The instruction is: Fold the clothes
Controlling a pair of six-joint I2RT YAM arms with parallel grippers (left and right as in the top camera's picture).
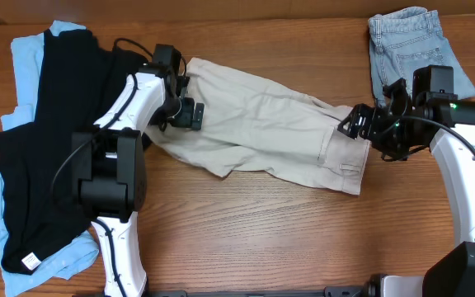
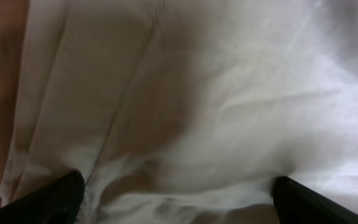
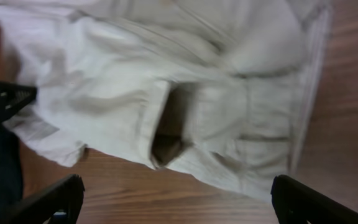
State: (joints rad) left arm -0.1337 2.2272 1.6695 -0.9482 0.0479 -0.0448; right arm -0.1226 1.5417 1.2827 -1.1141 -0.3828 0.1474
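Beige trousers (image 1: pixel 262 124) lie crumpled across the middle of the wooden table (image 1: pixel 246 239), slanting from the upper left down to the right, where the waistband end rests. The left claw (image 1: pixel 195 115) sits over their left end, close beside a black garment (image 1: pixel 56 140). In the left wrist view its jaws stand wide apart at the bottom corners, gripping nothing, and wrinkled beige cloth with a long seam fills nearly everything between them. Whether the tips press into the cloth cannot be told.

The right claw (image 1: pixel 355 125) is at the waistband end. In the right wrist view its jaws are also spread wide and clamped on nothing, with the trousers below them. A pocket gapes open roughly midway between the tips, and bare wood shows along the bottom and right side.

Folded blue jeans (image 1: pixel 411 45) lie in the far right corner of the table, near the right claw. On the left side the black garment lies spread over a light-blue garment (image 1: pixel 27 66), a small white label at its lower corner.
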